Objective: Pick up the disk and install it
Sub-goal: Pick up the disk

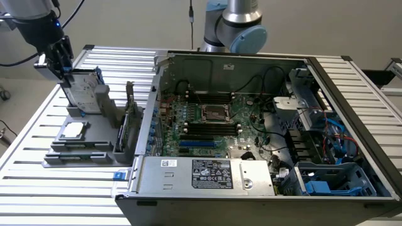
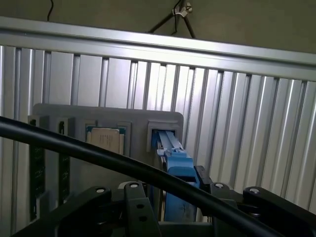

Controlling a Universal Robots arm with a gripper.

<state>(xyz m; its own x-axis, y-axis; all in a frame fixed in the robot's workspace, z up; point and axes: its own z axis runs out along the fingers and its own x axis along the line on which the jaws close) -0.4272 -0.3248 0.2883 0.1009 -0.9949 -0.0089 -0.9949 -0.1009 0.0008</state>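
Note:
The disk stands on edge in a slot of the grey holder at the exterior view's left, its silver face and blue carrier showing. My gripper hangs over the disk's upper end and reaches down onto it. In the wrist view the disk appears edge-on as a blue strip running up from between my fingers. The gripper is open, one jaw on each side of the disk's blue edge, with a small gap on the left side.
An open computer case fills the middle and right of the slatted aluminium table, with blue drive bays at its near right corner. The holder also carries a small square chip and an upright card. A black cable crosses the wrist view.

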